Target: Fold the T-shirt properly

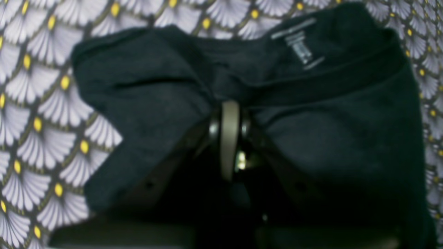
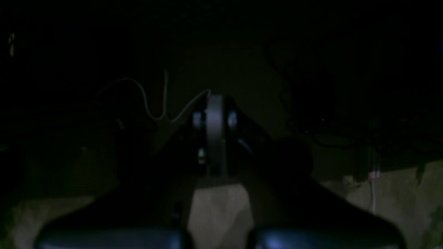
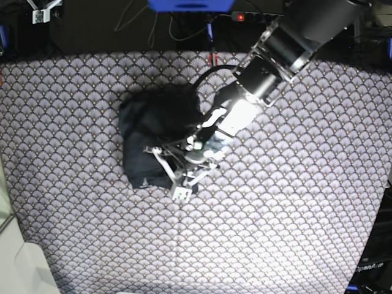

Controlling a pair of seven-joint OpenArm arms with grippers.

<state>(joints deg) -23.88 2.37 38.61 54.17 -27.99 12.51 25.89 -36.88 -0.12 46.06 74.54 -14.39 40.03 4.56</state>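
Base view is showing one table surface covered in a grey cloth with a pale fan-scallop pattern and yellow dots (image 3: 294,202); beyond its far edge, cables and a power strip with a red light (image 3: 245,16) are lying on a dark floor. One garment only: the soft, matte, dark charcoal T-shirt (image 3: 150,144) is sitting bunched into a compact heap left of centre on the cloth, toward the far side. One arm is reaching in from the upper right, its silver-and-black body crossing over the heap's right edge and hiding part of it; the other arm's gripper is just appearing in the top-left corner.

Left wrist view is showing the left gripper (image 1: 230,103) with jaws pressed together, pinching a fold of the T-shirt near the collar; the small pale neck tag (image 1: 300,48) is lying face up just beyond it.

Right wrist view is very dark; the right gripper (image 2: 215,100) is sitting clenched with nothing visible between its jaws, pointing at a dim floor with one thin pale wire (image 2: 152,103)
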